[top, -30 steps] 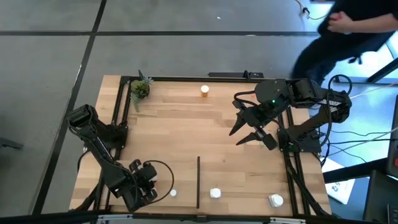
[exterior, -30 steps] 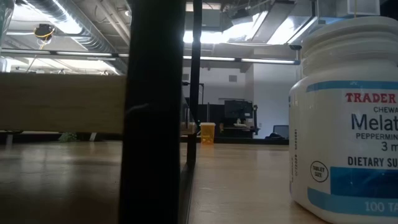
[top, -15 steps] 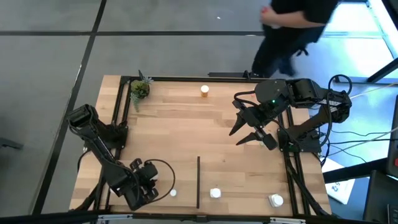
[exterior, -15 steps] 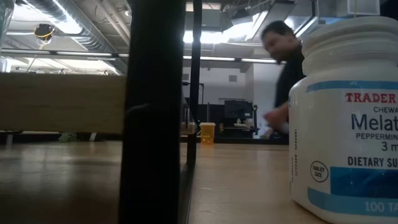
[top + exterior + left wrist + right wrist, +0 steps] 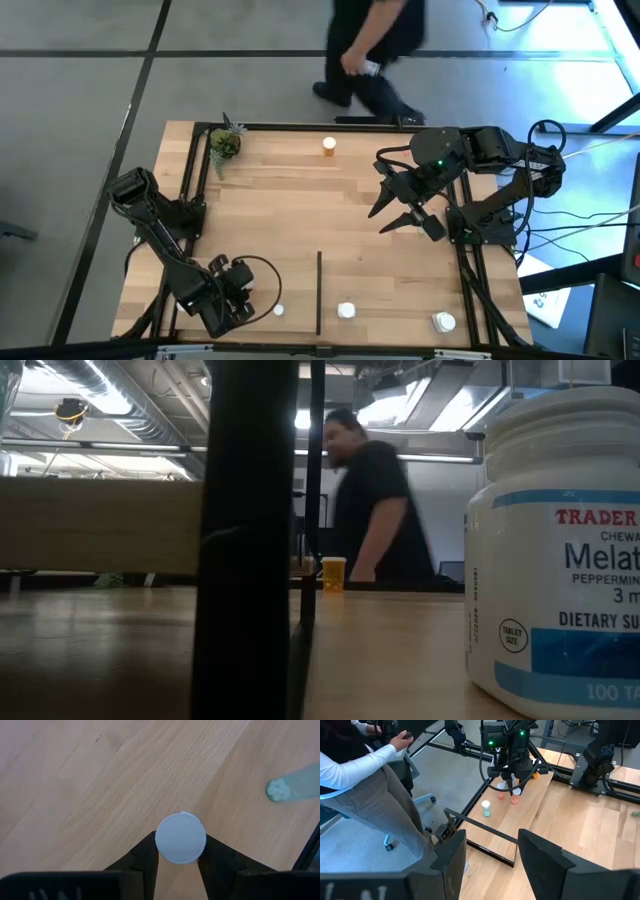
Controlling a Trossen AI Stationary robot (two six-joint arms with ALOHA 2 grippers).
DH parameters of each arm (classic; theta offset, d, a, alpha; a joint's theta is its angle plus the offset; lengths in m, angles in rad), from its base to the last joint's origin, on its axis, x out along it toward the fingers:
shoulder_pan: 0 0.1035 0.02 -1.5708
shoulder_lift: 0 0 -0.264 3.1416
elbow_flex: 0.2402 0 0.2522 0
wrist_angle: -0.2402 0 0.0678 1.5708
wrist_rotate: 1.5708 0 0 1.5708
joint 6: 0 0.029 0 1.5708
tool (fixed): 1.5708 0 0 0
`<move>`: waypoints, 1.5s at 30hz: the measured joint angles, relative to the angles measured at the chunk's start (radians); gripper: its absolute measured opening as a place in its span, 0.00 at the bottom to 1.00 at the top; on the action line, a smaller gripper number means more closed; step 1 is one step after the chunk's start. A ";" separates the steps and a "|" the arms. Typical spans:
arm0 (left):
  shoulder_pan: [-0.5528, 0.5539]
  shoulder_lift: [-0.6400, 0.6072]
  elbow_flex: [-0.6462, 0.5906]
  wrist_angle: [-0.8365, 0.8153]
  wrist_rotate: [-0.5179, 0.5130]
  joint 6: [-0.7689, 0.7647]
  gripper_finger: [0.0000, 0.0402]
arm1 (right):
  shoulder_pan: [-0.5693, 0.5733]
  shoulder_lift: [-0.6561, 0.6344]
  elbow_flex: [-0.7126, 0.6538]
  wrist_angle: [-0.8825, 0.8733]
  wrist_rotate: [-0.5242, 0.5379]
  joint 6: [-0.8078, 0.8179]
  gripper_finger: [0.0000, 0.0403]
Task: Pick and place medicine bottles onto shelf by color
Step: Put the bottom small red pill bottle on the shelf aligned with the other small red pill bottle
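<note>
At the shelf's (image 5: 290,215) near left, the left gripper (image 5: 180,865) hovers over a white-capped bottle (image 5: 180,838) on the wood, left of the divider strip (image 5: 319,290). A shallow grip could let it tip when lifted. An orange bottle (image 5: 329,147) waits far back (person passing behind). The right gripper (image 5: 400,208) hovers part open.

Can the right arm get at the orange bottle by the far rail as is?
Probably yes: the right gripper hangs open over bare shelf, and nothing stands between it and the orange bottle.
</note>
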 joint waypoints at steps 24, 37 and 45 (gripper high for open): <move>0.000 0.000 -0.001 0.006 0.005 0.034 0.37 | 0.000 0.000 0.000 -0.001 0.000 0.000 0.45; 0.000 0.000 0.001 -0.010 0.004 0.057 0.52 | 0.000 0.000 0.000 -0.001 0.000 0.000 0.45; 0.000 0.000 0.023 -0.032 0.004 0.061 0.52 | 0.000 0.000 0.000 -0.001 0.000 0.000 0.45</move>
